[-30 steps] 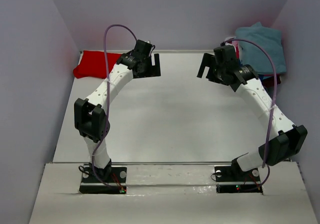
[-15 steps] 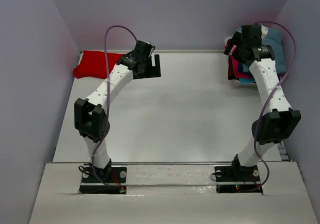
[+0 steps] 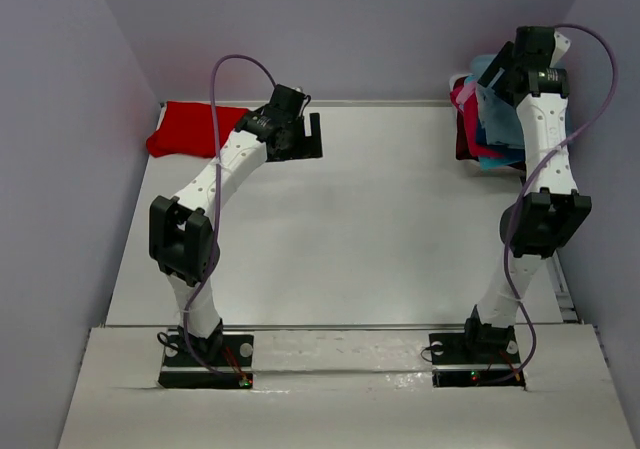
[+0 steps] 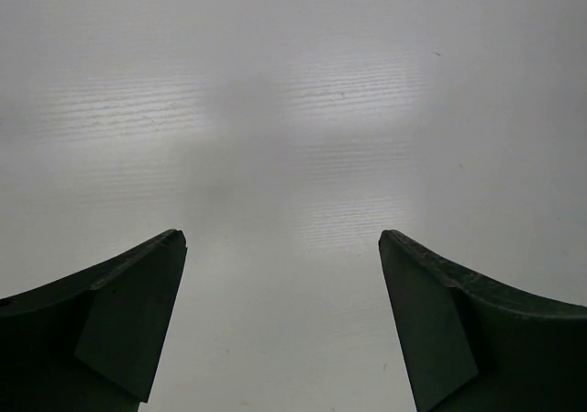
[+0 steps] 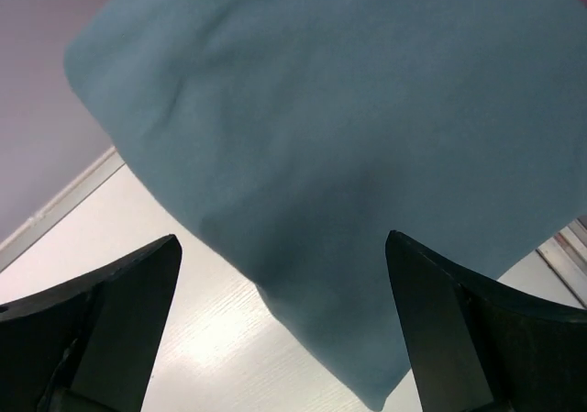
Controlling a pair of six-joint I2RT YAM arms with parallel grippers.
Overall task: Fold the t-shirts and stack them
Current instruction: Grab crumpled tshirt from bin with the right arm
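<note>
Beneath the wide-open right hand [image 5: 282, 238] lies a softly creased grey-blue t-shirt [image 5: 348, 109]; the left hand [image 4: 282, 236] gapes too.

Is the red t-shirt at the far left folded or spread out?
Folded: the red t-shirt sits as a compact rectangular block, not spread flat.

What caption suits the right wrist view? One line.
Open right gripper hovers over the grey-blue t-shirt, white table below.

Folded tee [image 3: 188, 129] far-left; tee pile [image 3: 490, 147] far-right.
</note>
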